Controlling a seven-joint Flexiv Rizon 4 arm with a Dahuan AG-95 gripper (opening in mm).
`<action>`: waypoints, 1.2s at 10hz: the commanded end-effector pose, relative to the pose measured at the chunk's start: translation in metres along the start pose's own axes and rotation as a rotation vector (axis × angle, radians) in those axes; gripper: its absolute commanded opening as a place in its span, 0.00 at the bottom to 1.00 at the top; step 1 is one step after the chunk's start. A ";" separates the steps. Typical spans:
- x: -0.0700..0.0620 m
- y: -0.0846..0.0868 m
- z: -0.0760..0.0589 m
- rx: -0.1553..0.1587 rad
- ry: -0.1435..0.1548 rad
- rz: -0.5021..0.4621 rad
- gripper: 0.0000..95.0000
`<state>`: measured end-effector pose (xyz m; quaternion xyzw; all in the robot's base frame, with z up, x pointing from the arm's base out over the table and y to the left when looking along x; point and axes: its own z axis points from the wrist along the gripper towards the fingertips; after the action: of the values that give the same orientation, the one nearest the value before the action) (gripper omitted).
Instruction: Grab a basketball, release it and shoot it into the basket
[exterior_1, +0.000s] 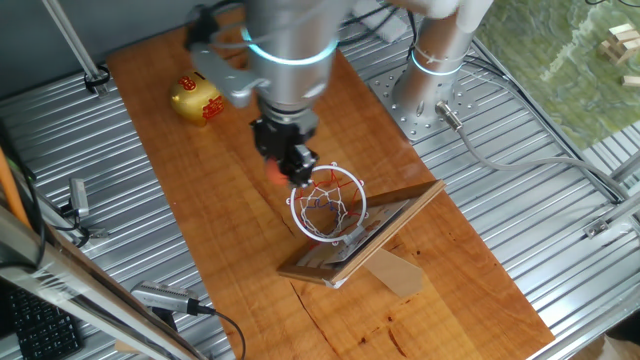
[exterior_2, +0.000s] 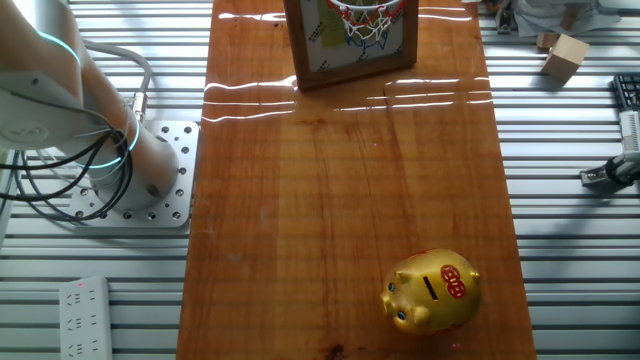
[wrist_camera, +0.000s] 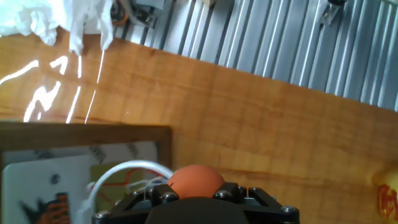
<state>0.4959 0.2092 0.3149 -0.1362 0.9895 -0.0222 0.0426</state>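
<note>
My gripper (exterior_1: 293, 168) hangs just left of the basket's white ring (exterior_1: 328, 203) and is shut on the orange basketball (wrist_camera: 196, 181), which shows between the black jaws in the hand view and as an orange blur (exterior_1: 277, 172) in one fixed view. The basket has a white net with red and blue threads and a wooden-framed backboard (exterior_1: 372, 232) on a brown stand (exterior_1: 400, 272). In the other fixed view the basket (exterior_2: 362, 20) stands at the far end of the wooden board; the gripper is out of that view.
A gold and red piggy bank (exterior_1: 196, 100) sits at the far left of the wooden board, also near the front in the other fixed view (exterior_2: 432, 291). The arm's base (exterior_2: 140, 180) is bolted beside the board. Ribbed metal table surrounds the board.
</note>
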 end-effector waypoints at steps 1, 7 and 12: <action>0.010 0.010 0.005 -0.004 -0.025 0.015 0.00; 0.031 0.052 0.021 0.003 -0.033 0.019 0.00; 0.044 0.064 0.026 0.010 -0.014 0.017 0.00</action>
<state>0.4372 0.2596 0.2815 -0.1276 0.9903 -0.0262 0.0480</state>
